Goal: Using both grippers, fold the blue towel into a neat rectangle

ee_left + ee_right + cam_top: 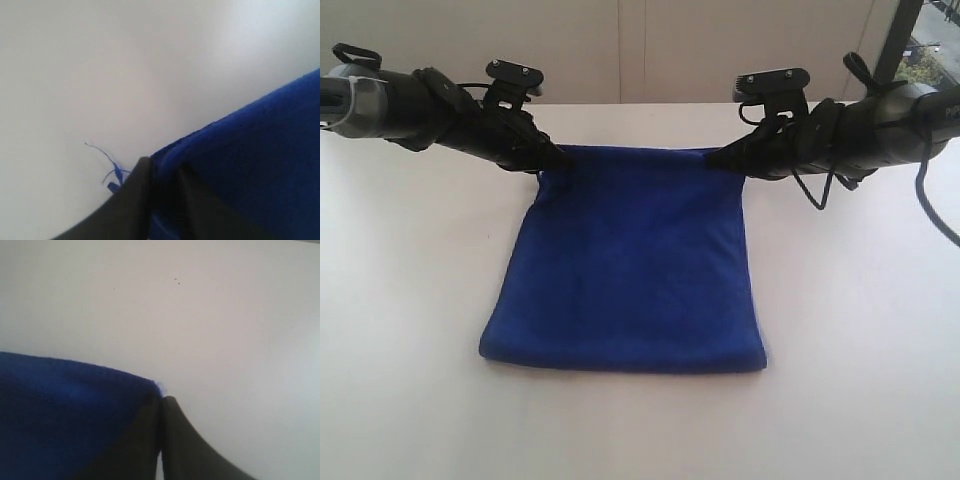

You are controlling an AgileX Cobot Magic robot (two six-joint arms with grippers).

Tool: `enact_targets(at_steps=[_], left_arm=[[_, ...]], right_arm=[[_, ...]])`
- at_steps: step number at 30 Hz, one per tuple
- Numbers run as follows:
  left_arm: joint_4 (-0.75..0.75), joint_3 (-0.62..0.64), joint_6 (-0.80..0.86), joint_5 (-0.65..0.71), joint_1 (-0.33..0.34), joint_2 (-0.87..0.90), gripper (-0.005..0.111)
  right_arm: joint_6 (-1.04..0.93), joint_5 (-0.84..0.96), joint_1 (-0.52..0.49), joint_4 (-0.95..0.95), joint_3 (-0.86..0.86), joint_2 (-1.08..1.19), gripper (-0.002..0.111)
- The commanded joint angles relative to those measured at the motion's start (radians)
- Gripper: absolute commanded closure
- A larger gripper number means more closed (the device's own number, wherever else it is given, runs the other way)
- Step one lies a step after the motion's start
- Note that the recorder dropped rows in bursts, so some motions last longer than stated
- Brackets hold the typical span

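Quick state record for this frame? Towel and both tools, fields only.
towel: blue towel lies on white table, looks doubled, near edge rounded
left tool: at far left corner, cloth between its fingers, grip unclear
right tool: shut on far right corner
far edge: straight between the tools
stray: blue thread beside left corner

I see a plain white counter (410,330) spreading out around the left end effector (558,160) and the right end effector (722,158). Behind both runs a pale beige wall (650,45) with faint vertical seams. Further out past the right one, a dark-framed window (932,40) lets in daylight that sheens softly on the counter.
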Motion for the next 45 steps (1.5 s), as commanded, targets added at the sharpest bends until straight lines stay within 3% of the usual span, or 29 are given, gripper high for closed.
enact_targets(at_steps=[1,5,14,18,20,21,24,26,28,34,41,45], left_arm=[[-0.009,-0.003,-0.002,-0.014,0.001,0.004,0.061],[-0.007,-0.003,0.0,-0.051,0.001,0.004,0.052],[0.072,-0.015,0.202,-0.161,0.003,-0.011,0.052],[0.059,-0.015,0.194,-0.074,0.003,-0.047,0.053],[0.059,-0.015,0.129,0.05,0.004,-0.087,0.064],[0.057,-0.015,0.07,0.126,0.007,-0.104,0.075],[0.057,-0.01,0.065,0.256,0.007,-0.104,0.102],[0.057,-0.008,0.062,0.294,0.007,-0.102,0.107],[0.057,-0.008,0.043,0.315,0.007,-0.104,0.107],[0.057,-0.008,0.01,0.363,0.007,-0.104,0.107],[0.057,0.008,-0.013,0.375,0.007,-0.1,0.107],[0.057,0.01,-0.099,0.381,0.007,-0.079,0.107]], right_arm=[[0.004,-0.019,-0.016,-0.01,-0.002,-0.001,0.108],[0.004,-0.019,-0.016,-0.01,-0.002,-0.001,0.108],[0.004,-0.019,-0.016,-0.01,-0.002,-0.001,0.108],[0.004,-0.017,-0.016,-0.01,-0.002,-0.001,0.108],[0.004,-0.01,-0.016,-0.01,-0.002,-0.001,0.108],[0.004,0.003,-0.016,-0.01,-0.002,-0.001,0.103],[0.004,0.049,-0.016,-0.01,-0.002,-0.001,0.075],[0.004,0.075,-0.016,-0.01,-0.002,-0.001,0.062],[0.02,0.102,-0.02,-0.008,-0.002,-0.01,0.059],[0.144,0.229,-0.044,-0.008,-0.002,-0.088,0.062],[0.144,0.484,-0.046,-0.008,-0.002,-0.163,0.105],[0.142,0.572,-0.036,-0.005,-0.002,-0.163,0.108]])
